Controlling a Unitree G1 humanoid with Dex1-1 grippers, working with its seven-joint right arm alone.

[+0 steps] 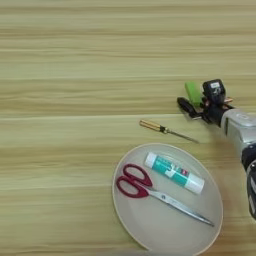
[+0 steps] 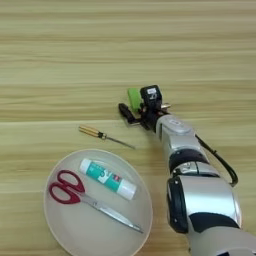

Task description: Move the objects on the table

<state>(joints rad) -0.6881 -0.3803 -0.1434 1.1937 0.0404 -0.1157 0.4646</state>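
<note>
A small green block (image 2: 134, 98) lies on the table (image 1: 60, 75) right of centre. My right gripper (image 2: 138, 104) reaches in from the right and is open. One black finger (image 2: 125, 113) is at the block's lower left and the other (image 2: 151, 95) is mostly hidden under the wrist camera. A thin screwdriver (image 1: 150, 125) with an amber handle lies just below and left of the gripper. The beige plate (image 1: 150, 235) sits near the front edge. It holds red-handled scissors (image 1: 133, 181) and a white-and-teal glue stick (image 1: 175, 173).
My silver forearm (image 2: 200, 200) and its black cable (image 2: 222, 162) cover the lower right of the table in the right eye view. The wooden surface stretches wide to the left and to the far side.
</note>
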